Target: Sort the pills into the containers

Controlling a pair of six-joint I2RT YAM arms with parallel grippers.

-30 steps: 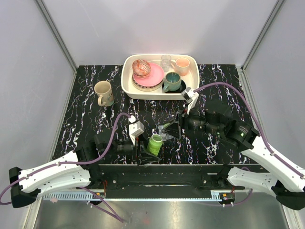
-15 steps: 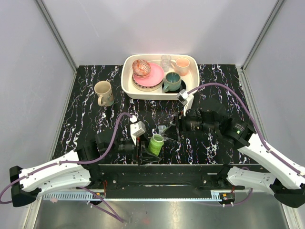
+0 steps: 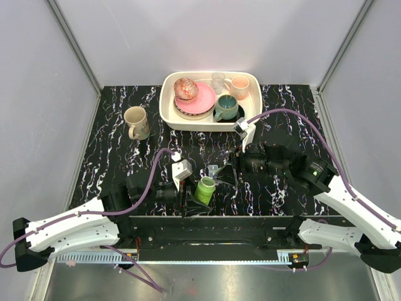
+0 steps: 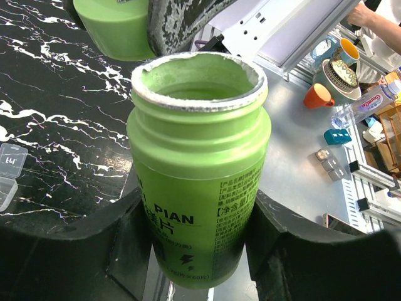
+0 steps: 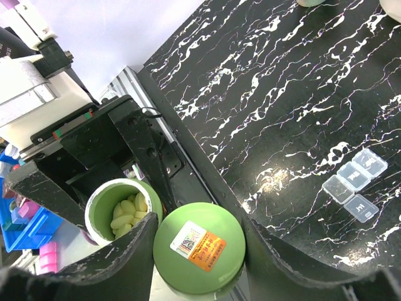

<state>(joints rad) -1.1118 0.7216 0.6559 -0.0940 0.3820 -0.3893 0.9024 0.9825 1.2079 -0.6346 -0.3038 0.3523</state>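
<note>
Though capless, one bottle point(image 4: 197, 175) clamped in left hand point(image 4: 195, 248), one lid point(image 5: 200, 254) in right hand point(image 5: 199, 233).

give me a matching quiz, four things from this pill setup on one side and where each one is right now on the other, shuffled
Things
1. green bottle
2. green cap
3. pills
4. clear containers

Places
A. lying on the black table, nothing touching
B. held in the right hand
C. inside the green bottle
D. held in the left hand

Pairs: 1-D, 2-B, 3-C, 4-A
</note>
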